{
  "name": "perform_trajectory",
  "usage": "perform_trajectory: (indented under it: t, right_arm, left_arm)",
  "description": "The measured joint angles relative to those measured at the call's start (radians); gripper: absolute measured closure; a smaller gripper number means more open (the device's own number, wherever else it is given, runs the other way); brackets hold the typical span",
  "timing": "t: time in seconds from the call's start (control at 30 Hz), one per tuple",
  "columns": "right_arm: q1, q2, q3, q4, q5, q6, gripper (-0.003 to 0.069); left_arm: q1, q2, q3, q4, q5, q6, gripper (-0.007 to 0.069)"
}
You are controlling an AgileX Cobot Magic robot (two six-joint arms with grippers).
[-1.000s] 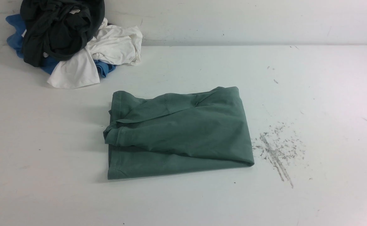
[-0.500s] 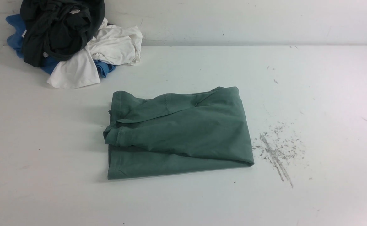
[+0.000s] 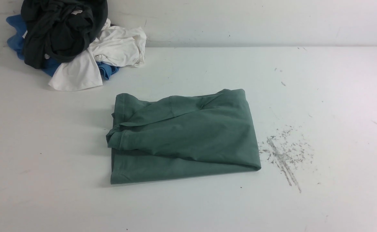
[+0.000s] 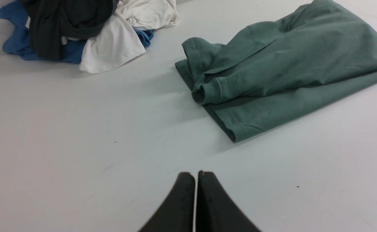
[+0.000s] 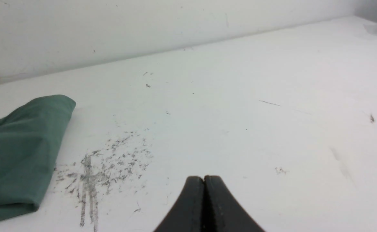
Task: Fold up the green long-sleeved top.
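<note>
The green long-sleeved top (image 3: 183, 135) lies folded into a rough rectangle mid-tabletop (image 3: 304, 80), one cuffed sleeve draped across it. Left gripper (image 4: 195, 175) is pinched closed and empty above bare surface, apart from the cloth. Right gripper (image 5: 204, 179) is likewise closed, holding nothing, near grey scuff marks (image 5: 101, 164).

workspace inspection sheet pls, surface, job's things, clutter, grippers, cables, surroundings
surface: white table, grey scuff marks right of the top
job's things: green long-sleeved top folded into a rough rectangle mid-table, cuffed sleeve lying on top at its left end
clutter: heap of black, white and blue garments in the far left corner
grippers: left gripper and right gripper shut, holding nothing, clear of the top
cables: nothing seen
surroundings: plain white wall behind the table
</note>
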Motion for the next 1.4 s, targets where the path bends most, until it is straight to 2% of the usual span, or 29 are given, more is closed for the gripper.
perform_trajectory:
  t: [0.3, 1.23, 1.4]
  right_arm:
    - [0.000, 0.000, -0.002, 0.034, 0.016, -0.066, 0.0673]
    - [0.000, 0.000, -0.003, 0.058, 0.021, -0.068, 0.0673]
    - [0.000, 0.000, -0.003, 0.058, 0.021, -0.068, 0.0673]
  left_arm:
    - [0.000, 0.000, 0.000, 0.000, 0.000, 0.000, 0.0628]
    - [0.000, 0.000, 0.000, 0.001, -0.001, 0.000, 0.0628]
    - [0.000, 0.000, 0.003, -0.001, -0.073, 0.000, 0.0628]
